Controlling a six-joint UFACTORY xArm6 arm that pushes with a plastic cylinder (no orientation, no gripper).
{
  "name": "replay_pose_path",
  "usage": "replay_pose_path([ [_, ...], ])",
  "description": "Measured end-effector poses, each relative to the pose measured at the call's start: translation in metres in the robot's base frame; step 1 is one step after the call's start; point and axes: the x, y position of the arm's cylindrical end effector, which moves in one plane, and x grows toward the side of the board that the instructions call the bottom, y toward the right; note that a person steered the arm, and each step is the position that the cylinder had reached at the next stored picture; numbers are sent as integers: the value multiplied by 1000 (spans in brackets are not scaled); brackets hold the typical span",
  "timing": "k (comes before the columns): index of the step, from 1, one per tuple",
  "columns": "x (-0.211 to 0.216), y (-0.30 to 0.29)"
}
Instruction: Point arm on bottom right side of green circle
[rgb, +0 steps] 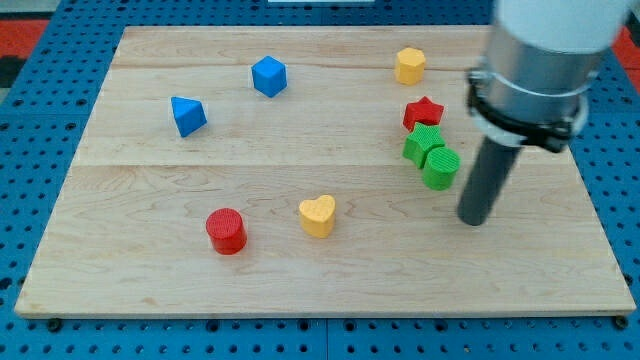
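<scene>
At the wooden desk's (150, 280) right half: green ribbed circle block (441, 167), touching a green star (422, 145) below a red star (423, 112); my tip (475, 220), no end effector, just lower-right of the circle.

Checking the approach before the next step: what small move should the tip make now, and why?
Probably a short slide toward the view's left. My tip rests on the board to the lower right of the green circle, with a visible gap between them. It is already on the correct side, so closing that gap slightly, without nudging the circle into the green block touching it, should finish.
</scene>
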Motion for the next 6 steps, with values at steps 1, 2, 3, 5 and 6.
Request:
replay_pose_path([
  [1, -35, 1],
  [2, -37, 9],
  [3, -47, 8],
  [5, -61, -9],
  [6, -60, -12],
])
